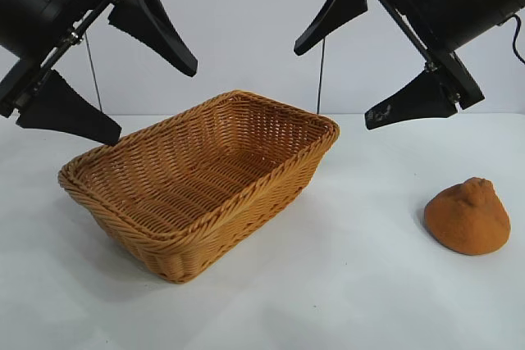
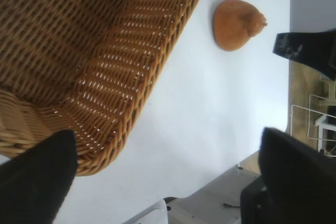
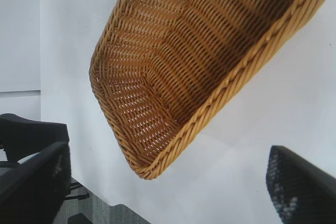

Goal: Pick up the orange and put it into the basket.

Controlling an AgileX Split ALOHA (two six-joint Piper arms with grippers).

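The orange [image 1: 467,216] sits on the white table [image 1: 353,284] near its right edge, knobby bump upward, untouched and well apart from the wicker basket [image 1: 246,227], which stands empty at the table's middle with its long axis running diagonally toward the far right; the right gripper [image 1: 361,63] hangs high above the table between basket and fruit, jaws spread wide and holding nothing, and the orange lies below it and off to its right, so this arm is plainly the nearer one; the left gripper [image 1: 115,71] hovers over the basket's left end, likewise wide and empty, the whole basket between it and the fruit.
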